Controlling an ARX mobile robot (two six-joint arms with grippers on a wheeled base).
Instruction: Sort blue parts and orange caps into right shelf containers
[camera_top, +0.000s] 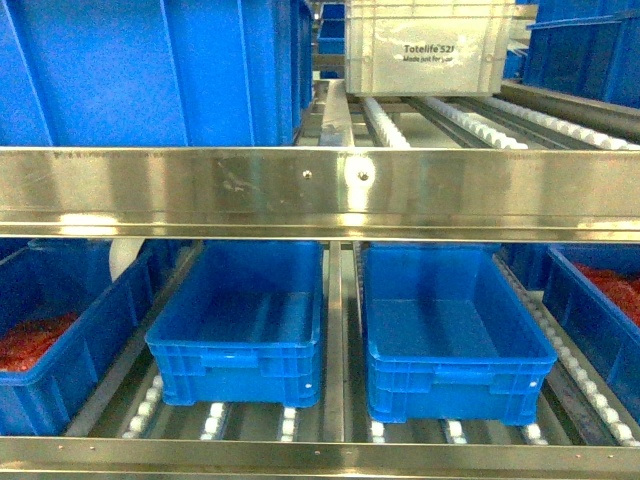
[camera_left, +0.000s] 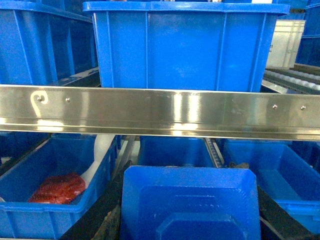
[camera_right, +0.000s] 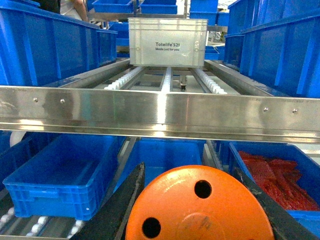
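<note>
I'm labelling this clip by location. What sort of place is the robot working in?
Most likely a warehouse or factory parts store: a steel flow rack with roller tracks, rows of blue crates, and a grey tote on the upper level.

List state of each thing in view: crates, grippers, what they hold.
Left centre crate: empty, on rollers.
Right centre crate: empty, on rollers.
Far-left crate: holds red material.
Far-right crate: holds red material.
Grey crate: upper shelf, contents hidden.
Left gripper: shut on blue part.
Right gripper: shut on orange cap.
</note>
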